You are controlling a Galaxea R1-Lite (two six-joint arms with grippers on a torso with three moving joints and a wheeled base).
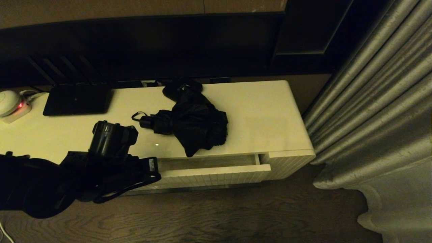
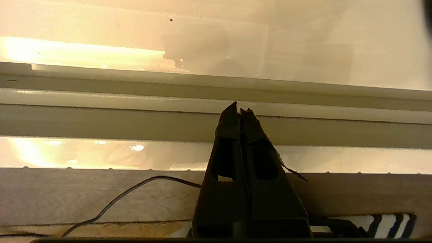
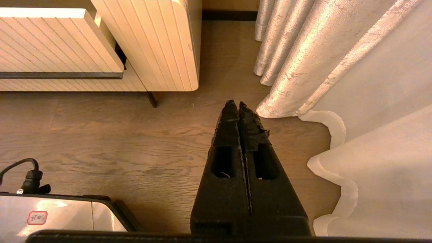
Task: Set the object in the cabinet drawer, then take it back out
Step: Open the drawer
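The black folding umbrella lies bunched on the cabinet top, handle and strap loop pointing left. Just below it the cream drawer with its ribbed front stands pulled out a little, showing a narrow strip of pale interior. My left arm hangs at the drawer's left end. In the left wrist view the left gripper is shut and empty, its tips over the gap behind the drawer front. My right gripper is shut and empty, low over the floor right of the cabinet; the drawer front shows there too.
A flat black device and a white round unit with a red light sit at the cabinet top's back left. A grey curtain hangs close on the right, pooling on the wood floor. The robot base is near the right gripper.
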